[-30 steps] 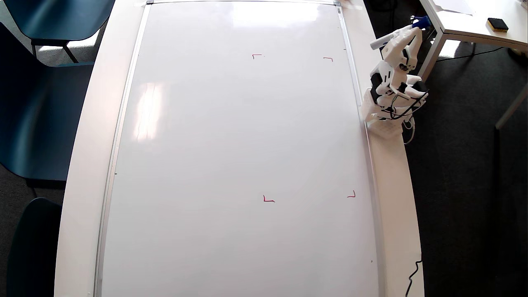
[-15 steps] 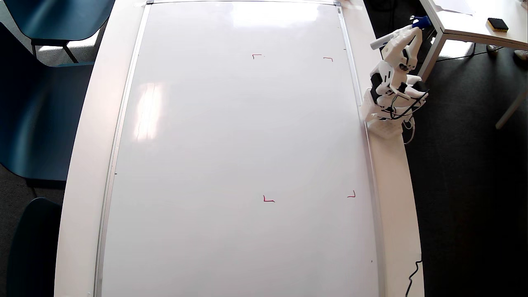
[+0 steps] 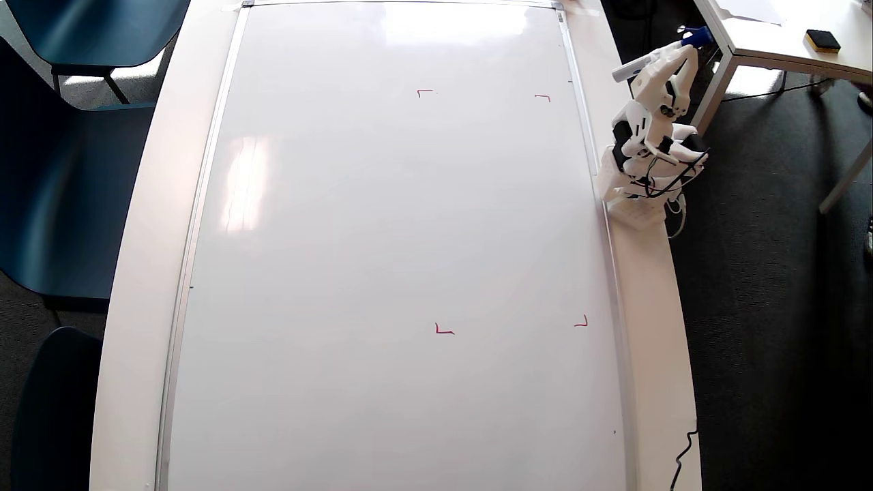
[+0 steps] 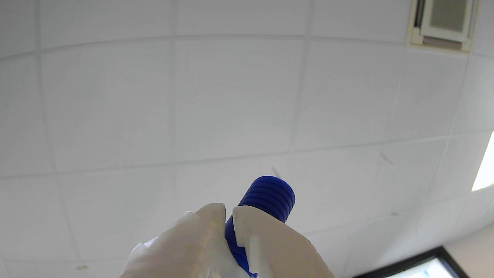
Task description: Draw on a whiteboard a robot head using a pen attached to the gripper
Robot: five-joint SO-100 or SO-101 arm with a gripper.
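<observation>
Whiteboard (image 3: 382, 239): near edge cut off by the overhead frame. Pen (image 4: 266, 200): only the ribbed blue end shows in the wrist view; barrel hidden between the claw (image 4: 229, 211) fingers, lower part cropped. Tip too small to tell overhead.

Glossy white whiteboard (image 3: 382, 225) showing four red corner marks (image 3: 443, 330), my white gripper (image 4: 229, 211) gripping a blue ribbed pen (image 4: 267, 197), dark teal chairs (image 3: 61, 198) sitting at nine o'clock.

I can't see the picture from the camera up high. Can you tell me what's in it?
A big white whiteboard lies flat on a white table, blank except for four small red corner marks. At its right edge sits a small white robot arm, folded up, its hand holding a pen away from the board. Dark blue chairs stand on the left.
</observation>
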